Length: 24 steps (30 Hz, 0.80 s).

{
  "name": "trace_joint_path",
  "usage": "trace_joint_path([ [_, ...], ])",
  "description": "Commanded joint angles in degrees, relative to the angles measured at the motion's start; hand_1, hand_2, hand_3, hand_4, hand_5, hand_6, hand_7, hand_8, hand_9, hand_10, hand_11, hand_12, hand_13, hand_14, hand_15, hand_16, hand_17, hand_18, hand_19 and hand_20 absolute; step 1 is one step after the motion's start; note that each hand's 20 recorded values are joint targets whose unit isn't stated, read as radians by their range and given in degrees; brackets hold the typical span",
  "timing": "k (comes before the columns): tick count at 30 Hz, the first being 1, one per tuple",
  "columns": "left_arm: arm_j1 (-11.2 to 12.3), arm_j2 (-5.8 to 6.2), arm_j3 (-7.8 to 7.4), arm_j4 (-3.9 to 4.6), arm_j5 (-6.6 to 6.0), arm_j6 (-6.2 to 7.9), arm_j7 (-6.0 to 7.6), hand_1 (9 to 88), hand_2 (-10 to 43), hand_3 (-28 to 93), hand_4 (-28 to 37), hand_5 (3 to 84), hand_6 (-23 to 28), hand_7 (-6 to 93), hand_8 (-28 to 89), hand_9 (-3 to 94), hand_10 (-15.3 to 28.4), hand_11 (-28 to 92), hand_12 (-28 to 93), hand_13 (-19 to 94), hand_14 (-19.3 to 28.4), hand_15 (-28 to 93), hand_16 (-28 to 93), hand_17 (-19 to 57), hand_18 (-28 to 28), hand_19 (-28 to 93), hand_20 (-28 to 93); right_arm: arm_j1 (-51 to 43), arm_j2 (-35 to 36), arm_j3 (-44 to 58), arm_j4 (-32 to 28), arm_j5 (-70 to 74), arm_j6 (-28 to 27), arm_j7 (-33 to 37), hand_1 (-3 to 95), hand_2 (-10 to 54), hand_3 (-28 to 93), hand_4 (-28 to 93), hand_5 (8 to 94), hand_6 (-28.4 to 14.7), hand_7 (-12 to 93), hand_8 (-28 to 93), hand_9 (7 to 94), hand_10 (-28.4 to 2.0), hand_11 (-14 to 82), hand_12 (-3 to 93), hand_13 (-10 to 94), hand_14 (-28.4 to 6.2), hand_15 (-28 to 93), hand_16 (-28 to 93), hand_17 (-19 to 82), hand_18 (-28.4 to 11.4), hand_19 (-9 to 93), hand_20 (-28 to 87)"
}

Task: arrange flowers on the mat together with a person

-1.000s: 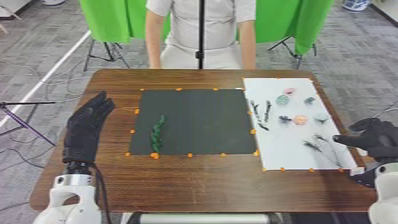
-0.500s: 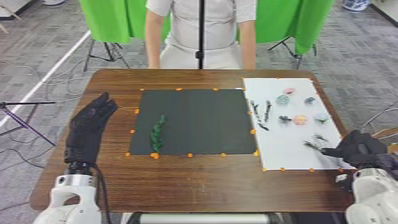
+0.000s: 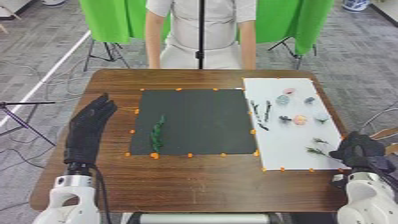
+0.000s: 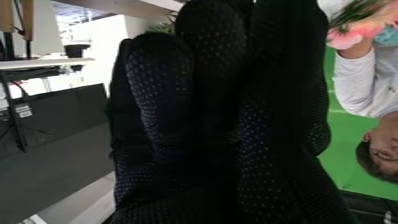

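Note:
My right hand point(image 3: 360, 148) is at the near right edge of the white mat point(image 3: 280, 142), beside a green sprig point(image 3: 316, 150); it is shut. In the right wrist view, the same hand point(image 4: 218, 115) has its fingers curled; pink flowers point(image 4: 355, 32) show past them, a person's arm behind. My left hand point(image 3: 89, 125) hovers open left of the dark mat point(image 3: 200, 117). One leafy green stem point(image 3: 157, 134) lies on the dark mat's left part. The white mat holds dark twigs point(image 3: 267, 111), a pink flower point(image 3: 289, 91), a peach flower point(image 3: 299, 119) and several bluish ones point(image 3: 282, 100).
Orange markers point(image 3: 155, 156) line the edges of both mats. The brown table point(image 3: 204, 187) extends in front of them toward my arms. A person stands at its far side. A thin black pole rises beyond the far edge.
My right hand has come down to the white mat's near right edge and closed. The stem on the dark mat stays put.

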Motion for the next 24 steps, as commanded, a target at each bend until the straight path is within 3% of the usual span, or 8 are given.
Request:
trace_joint_path([
  [1,1.2,-0.60,-0.63,-0.08,-0.10,-0.98,-1.37,29.3,-6.7,64,-17.7,43.3,3.8,12.2,-6,40.6,12.5,13,15,32,15.0,8,3,6.6,8.1,2,17,0.0,0.6,-0.5,-8.1,1.2,-0.1,1.4,88.0,-9.5,-28,27,89.8,3.7,19,7,93.7,-7.9,30.1,22.6,77,-9.7,60,31,30,-14.5,48,38],
  [8,1.4,-0.44,-1.13,-0.27,0.14,-1.83,-2.46,28.9,-6.6,64,-17.7,43.0,3.8,12.0,-6,40.4,12.4,13,15,31,14.9,8,3,6.2,8.2,1,17,7.6,-5.0,-10.4,-14.4,1.3,2.4,2.8,87.4,-9.5,-28,30,90.3,3.2,20,7,93.7,-8.6,32.4,21.0,76,-10.5,62,32,30,-14.6,48,39],
  [16,0.9,0.12,-0.99,-0.31,0.80,-3.68,-3.74,27.8,-6.3,63,-18.1,42.4,3.5,11.6,-6,40.0,12.5,12,15,31,15.0,8,3,5.4,8.7,1,16,15.3,-15.7,-23.3,-11.6,6.7,3.0,2.2,87.4,-9.5,-28,32,90.8,3.3,21,8,93.7,-8.7,36.0,20.5,74,-11.7,68,33,29,-15.7,52,41],
  [24,1.8,0.82,-1.20,-1.09,0.98,-3.54,-4.58,27.1,-6.5,64,-18.7,41.8,3.1,11.4,-6,39.9,12.3,11,15,30,15.0,8,3,4.5,9.6,1,16,17.3,-19.1,-31.7,-9.0,10.1,-0.1,2.1,87.4,-9.5,-28,33,91.4,3.3,21,8,93.7,-8.9,38.0,19.9,74,-12.3,70,33,29,-16.4,54,41],
])
